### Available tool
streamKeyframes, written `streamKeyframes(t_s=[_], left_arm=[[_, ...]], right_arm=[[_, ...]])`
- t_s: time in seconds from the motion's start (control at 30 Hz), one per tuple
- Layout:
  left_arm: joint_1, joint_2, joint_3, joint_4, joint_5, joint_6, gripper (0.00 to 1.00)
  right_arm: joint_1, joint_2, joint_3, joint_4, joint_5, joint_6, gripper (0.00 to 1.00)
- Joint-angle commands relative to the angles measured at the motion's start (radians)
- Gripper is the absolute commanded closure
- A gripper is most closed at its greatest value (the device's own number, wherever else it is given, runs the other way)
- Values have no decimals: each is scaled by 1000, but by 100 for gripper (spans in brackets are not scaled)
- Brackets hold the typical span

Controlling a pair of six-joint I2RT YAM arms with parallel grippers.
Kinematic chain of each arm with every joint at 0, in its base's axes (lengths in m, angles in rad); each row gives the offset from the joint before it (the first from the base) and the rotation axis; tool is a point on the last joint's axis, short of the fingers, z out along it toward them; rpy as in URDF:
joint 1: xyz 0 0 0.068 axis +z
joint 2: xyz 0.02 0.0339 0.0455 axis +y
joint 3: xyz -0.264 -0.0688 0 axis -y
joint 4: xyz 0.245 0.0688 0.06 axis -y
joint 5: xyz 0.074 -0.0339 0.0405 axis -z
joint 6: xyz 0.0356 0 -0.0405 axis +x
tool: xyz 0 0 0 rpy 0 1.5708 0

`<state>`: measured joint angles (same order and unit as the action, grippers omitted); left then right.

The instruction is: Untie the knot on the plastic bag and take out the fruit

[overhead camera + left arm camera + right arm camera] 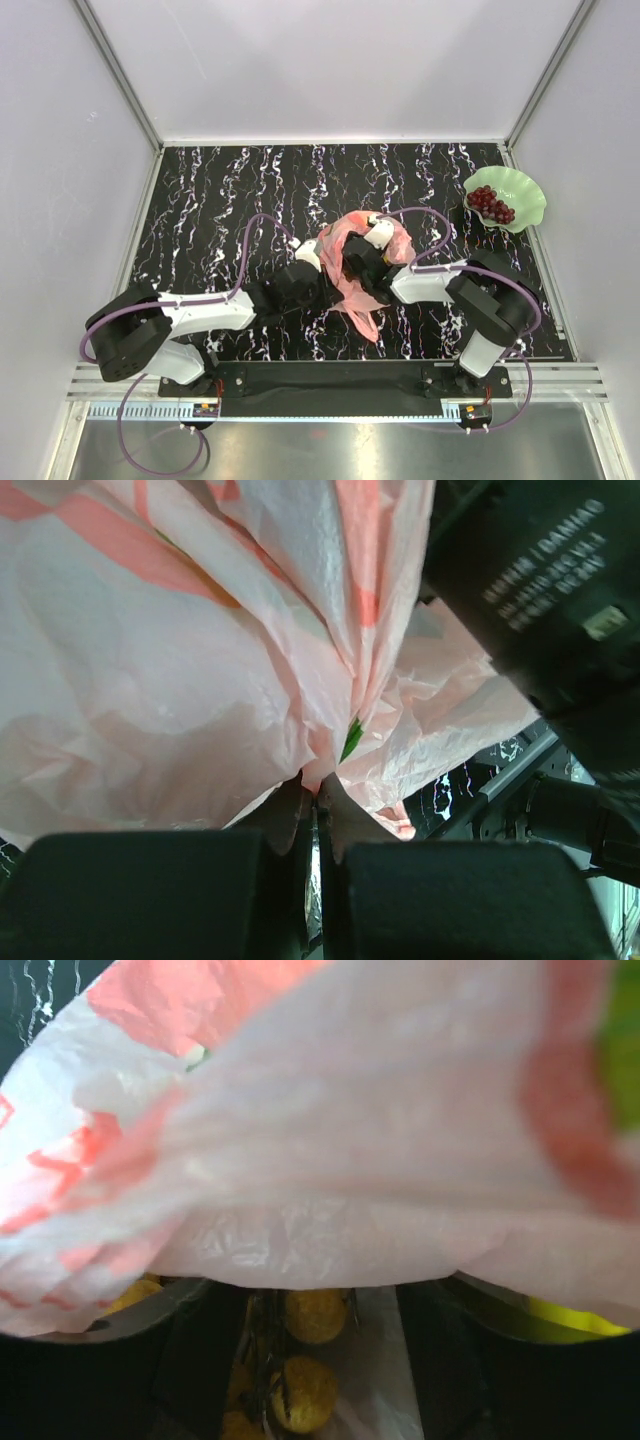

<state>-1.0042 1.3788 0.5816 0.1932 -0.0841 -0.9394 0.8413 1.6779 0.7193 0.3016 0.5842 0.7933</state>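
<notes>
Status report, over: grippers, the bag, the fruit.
Left gripper shut on plastic bag. Right gripper open, round fruits between its fingers, bag film draped above. Grapes on green plate.

White "DAMIAO" lettering on black arm housing; smaller lines beneath unreadable.

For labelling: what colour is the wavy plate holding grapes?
Light green wavy plate; top external view.

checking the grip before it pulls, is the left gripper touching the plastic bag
Touching. The left wrist view shows the left gripper with its fingertips pinched shut on a gathered fold of the plastic bag.
</notes>
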Motion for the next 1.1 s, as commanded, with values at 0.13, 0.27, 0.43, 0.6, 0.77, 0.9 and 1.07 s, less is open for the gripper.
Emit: streamKeyframes(t_s=[0.13,0.27,0.43,0.6,0.77,0.9,1.07], left_arm=[[-7,-29,26,8,-25,17,100],[-4,-34,29,-6,-39,22,100],[10,-40,46,-37,-68,36,100],[87,-87,58,-61,-60,59,100],[193,-110,124,-109,-34,114,100],[243,-103,179,-133,-13,143,100],[251,-51,230,-115,50,133,100]], right_arm=[[-19,34,-3,281,3,-65,55],[-19,-44,-52,301,-12,-86,80],[-19,-177,-86,195,-87,-112,85],[-22,-340,-87,7,-98,-144,86],[-19,-507,-77,-175,-110,-213,89],[-19,-636,-52,-297,-162,-308,90],[-21,-748,-49,-315,-387,-472,87]])
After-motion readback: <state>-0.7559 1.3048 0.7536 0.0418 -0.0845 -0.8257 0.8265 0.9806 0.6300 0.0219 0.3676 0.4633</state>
